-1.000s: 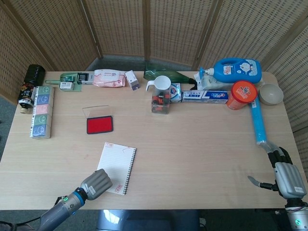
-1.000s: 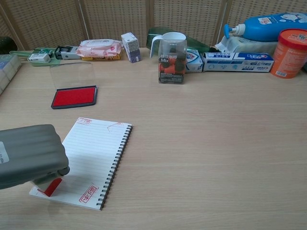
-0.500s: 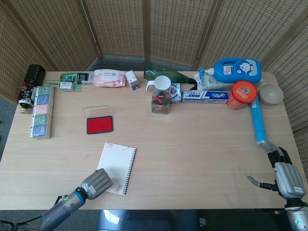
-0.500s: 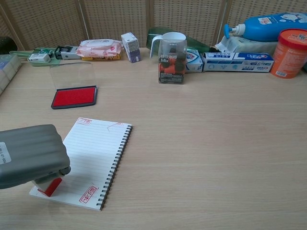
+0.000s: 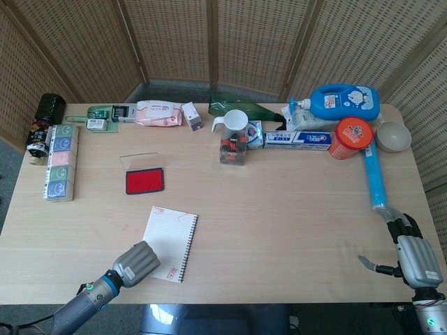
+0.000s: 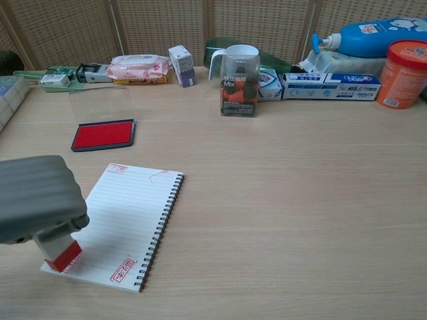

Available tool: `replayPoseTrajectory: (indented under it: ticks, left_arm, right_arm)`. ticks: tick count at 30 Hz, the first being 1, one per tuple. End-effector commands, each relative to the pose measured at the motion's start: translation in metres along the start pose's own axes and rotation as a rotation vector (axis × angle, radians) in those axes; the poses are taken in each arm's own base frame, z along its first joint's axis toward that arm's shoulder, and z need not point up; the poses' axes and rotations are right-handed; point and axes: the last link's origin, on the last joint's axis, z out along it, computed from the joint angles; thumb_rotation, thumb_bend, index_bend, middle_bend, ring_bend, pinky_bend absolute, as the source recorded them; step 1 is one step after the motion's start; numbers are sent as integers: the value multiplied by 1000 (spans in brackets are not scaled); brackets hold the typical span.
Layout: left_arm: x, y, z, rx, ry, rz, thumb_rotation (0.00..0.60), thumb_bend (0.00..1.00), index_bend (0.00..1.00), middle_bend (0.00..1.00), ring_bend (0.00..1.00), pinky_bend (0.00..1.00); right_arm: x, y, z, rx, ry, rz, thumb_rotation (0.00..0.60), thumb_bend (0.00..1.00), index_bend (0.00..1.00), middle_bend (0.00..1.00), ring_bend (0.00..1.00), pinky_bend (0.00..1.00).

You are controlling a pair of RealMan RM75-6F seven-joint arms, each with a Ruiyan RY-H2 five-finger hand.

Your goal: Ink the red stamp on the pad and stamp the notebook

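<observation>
My left hand [image 6: 37,200] grips the red stamp [image 6: 59,251], whose red base stands out below the closed fingers over the near left corner of the notebook [image 6: 127,217]. I cannot tell whether the base touches the paper. A red imprint [image 6: 123,269] shows on the page just right of the stamp. From the head view the left hand [image 5: 135,264] sits at the near edge of the notebook [image 5: 171,241], and the open red ink pad [image 5: 144,181] lies beyond it. My right hand [image 5: 412,257] rests at the table's near right corner with its thumb apart, holding nothing.
Along the back stand a clear pitcher [image 5: 233,137], toothpaste box [image 5: 297,139], blue bottle [image 5: 343,102], orange can [image 5: 350,137], bowl [image 5: 393,136] and wipes pack [image 5: 158,113]. A blue tube [image 5: 375,174] lies at right, stacked boxes [image 5: 60,162] at left.
My left hand has lifted and drawn slightly left, tilting the stamp upright so more of its red base shows. The right hand has not moved.
</observation>
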Motion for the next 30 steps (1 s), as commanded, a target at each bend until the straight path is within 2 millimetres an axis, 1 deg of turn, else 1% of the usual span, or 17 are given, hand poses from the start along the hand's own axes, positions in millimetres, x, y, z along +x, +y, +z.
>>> replayPoseTrajectory:
  ticks: [1,7,10,13,15,18,19,22,24,27,29,30]
  left_arm:
    - [15,-13,-6,40,45,-18,600,360,704,1000,1000,1000]
    - [30,-31,-14,87,93,-31,600,360,704,1000,1000,1000]
    - [32,-37,-17,103,96,-28,600,359,704,1000,1000,1000]
    - [30,-46,-21,132,90,-5,600,359,704,1000,1000,1000]
    - [23,-60,-23,188,65,0,600,359,704,1000,1000,1000]
    - [16,-72,-25,235,45,2,600,360,704,1000,1000,1000]
    - [10,-80,-27,270,29,-1,600,360,704,1000,1000,1000]
    - [-4,-96,-32,334,-4,6,600,360,704,1000,1000,1000]
    - [-12,-103,-36,367,-25,11,600,359,704,1000,1000,1000]
    - [-30,-112,-41,421,-82,-2,600,350,704,1000,1000,1000]
    - [-37,-114,-42,434,-100,-10,600,345,704,1000,1000,1000]
    - [-44,-116,-42,443,-117,-21,600,344,704,1000,1000,1000]
  right_arm:
    - [0,0,0,-1,-1,-1,434,0,0,0,0,0]
    - [-3,-1,1,0,-7,-6,436,0,0,0,0,0]
    - [-3,-1,1,-1,-9,-6,435,0,0,0,0,0]
    - [-3,-1,1,-2,-7,-5,435,0,0,0,0,0]
    - [-2,-1,1,0,-4,-2,434,0,0,0,0,0]
    - [-1,-1,0,0,-1,-1,435,0,0,0,0,0]
    - [-1,-1,0,1,0,1,434,0,0,0,0,0]
    - [-1,-2,0,2,-1,2,433,0,0,0,0,0]
    - [-1,-2,0,3,-2,1,435,0,0,0,0,0]
    - [-2,-3,0,5,-6,0,439,0,0,0,0,0]
    - [-3,-3,0,5,-7,0,439,0,0,0,0,0]
    - [-3,-4,0,6,-8,-1,433,0,0,0,0,0]
